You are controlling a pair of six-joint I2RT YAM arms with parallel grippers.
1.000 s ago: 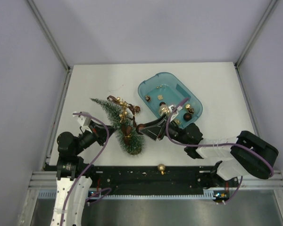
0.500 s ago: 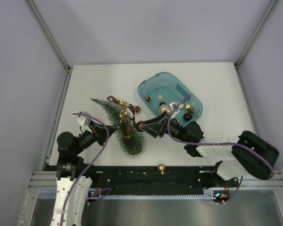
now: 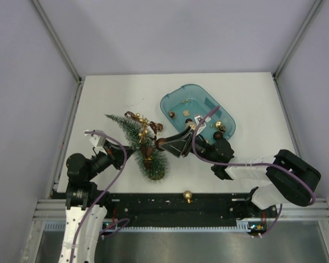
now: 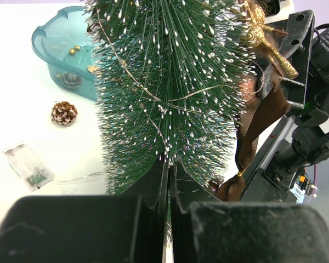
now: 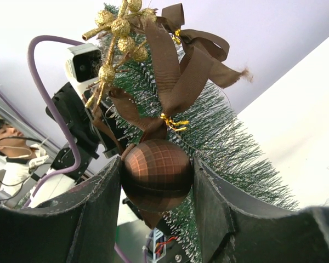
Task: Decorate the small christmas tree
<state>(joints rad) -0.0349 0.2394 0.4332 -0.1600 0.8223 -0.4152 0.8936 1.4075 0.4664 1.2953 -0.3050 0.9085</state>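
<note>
The small christmas tree (image 3: 130,131) leans over the table, tip to the far left, wide end (image 3: 155,169) near me. A brown ribbon bow (image 5: 181,71) and a gold berry sprig (image 5: 112,38) hang on it. My left gripper (image 4: 169,164) is shut on the tree's (image 4: 164,82) lower bristles, seen from above at the left gripper (image 3: 125,153). My right gripper (image 5: 156,164) is shut on a brown checkered ball ornament (image 5: 153,181), pressed against the tree's (image 5: 230,148) right side just under the bow; from above the right gripper (image 3: 163,146) touches the branches.
A teal tray (image 3: 172,101) at the back right holds several small gold and brown ornaments (image 3: 219,127). A pine cone (image 4: 64,113) and a clear battery box (image 4: 28,164) lie on the table. A gold ball (image 3: 187,195) sits on the front rail.
My right gripper has carried the brown ball a little left and away from me, up against the tree. The left gripper and the tree have stayed put.
</note>
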